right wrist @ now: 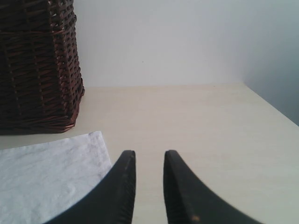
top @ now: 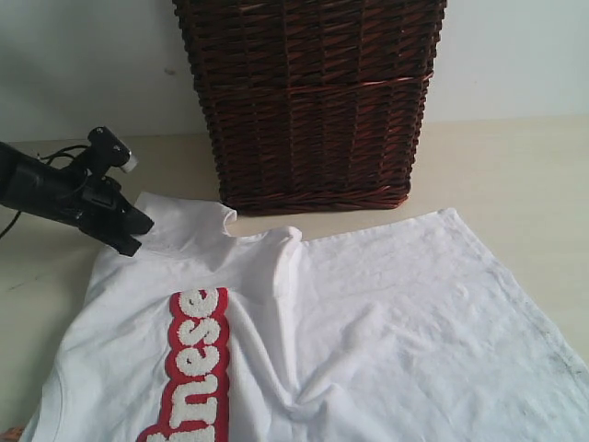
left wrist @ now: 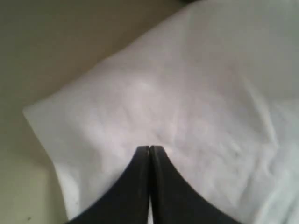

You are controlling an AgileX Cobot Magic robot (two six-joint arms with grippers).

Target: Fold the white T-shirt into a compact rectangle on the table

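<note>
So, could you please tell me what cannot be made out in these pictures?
Exterior view: the white T-shirt and its red lettered band are cut off by the bottom edge.
Left wrist view: blurred; whether the shut left gripper pinches cloth is unclear.
Exterior view: the right gripper is out of frame.

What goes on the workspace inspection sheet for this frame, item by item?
Surface: table, pale beige and smooth.
Job's things: white T-shirt lying rumpled on the table; red band of white letters faces up on its left part, plain cloth to the right.
Clutter: wicker basket standing upright behind the shirt.
Claws: left claw shut, tips at the shirt's cloth; whether it pinches the cloth cannot be told. Right claw open, nothing between its fingers, over bare table by a shirt corner.
Cables: dark cable looping at the left arm.
Surroundings: plain pale wall.
</note>
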